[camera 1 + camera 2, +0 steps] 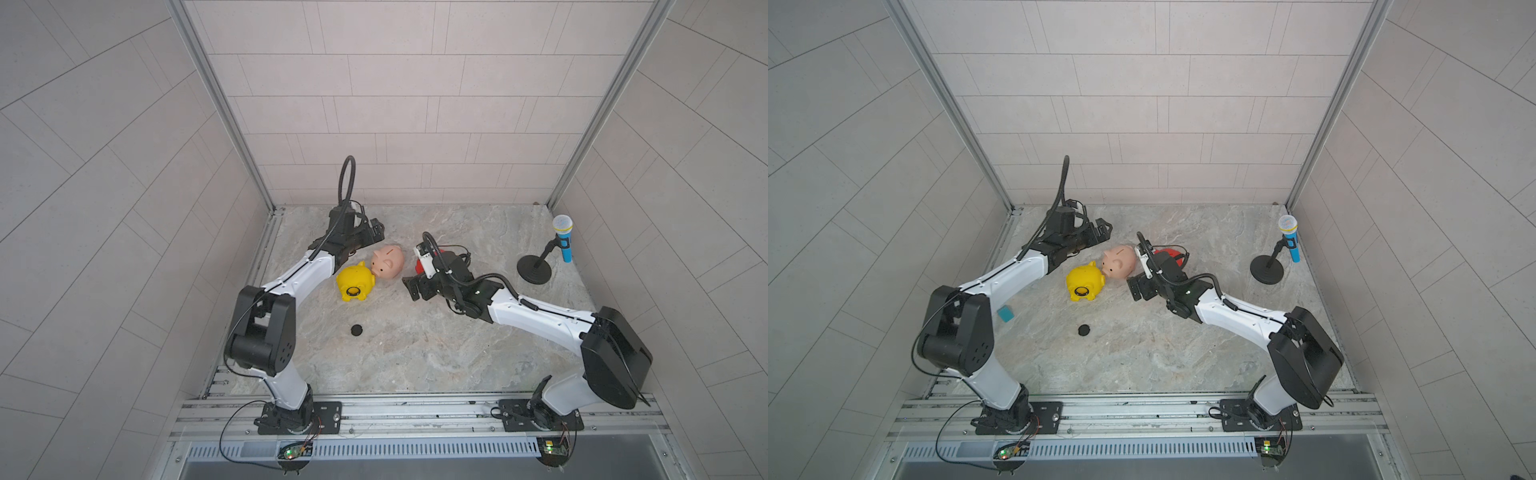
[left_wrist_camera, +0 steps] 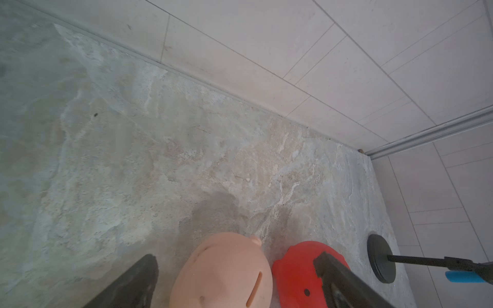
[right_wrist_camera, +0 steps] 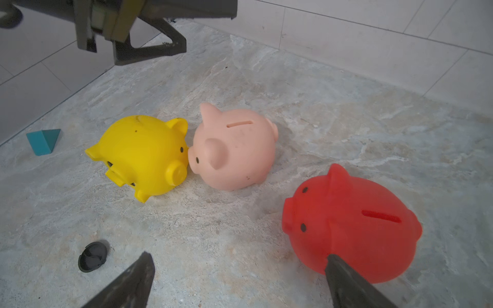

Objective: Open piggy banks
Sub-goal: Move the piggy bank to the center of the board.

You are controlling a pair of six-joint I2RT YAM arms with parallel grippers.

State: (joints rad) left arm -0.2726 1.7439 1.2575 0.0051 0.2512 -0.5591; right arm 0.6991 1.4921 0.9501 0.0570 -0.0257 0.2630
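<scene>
Yellow pig [image 3: 141,157] tipped over, snout touching upright pink pig [image 3: 234,149]; red pig [image 3: 352,226] apart; both arms' jaws released.

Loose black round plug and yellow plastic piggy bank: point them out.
loose black round plug [image 3: 92,256]: right wrist view, its centre.
yellow plastic piggy bank [image 3: 144,152]: right wrist view, its flank.

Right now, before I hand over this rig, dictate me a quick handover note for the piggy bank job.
Left claw: open, empty, in the air near the pink pig.
Right claw: open, empty, next to the red pig.
Yellow pig lies on its side against the pink pig's snout; a loose black plug lies near it.
Done: yellow looks unplugged.
Left: pink and red, both upright, bellies hidden.
</scene>
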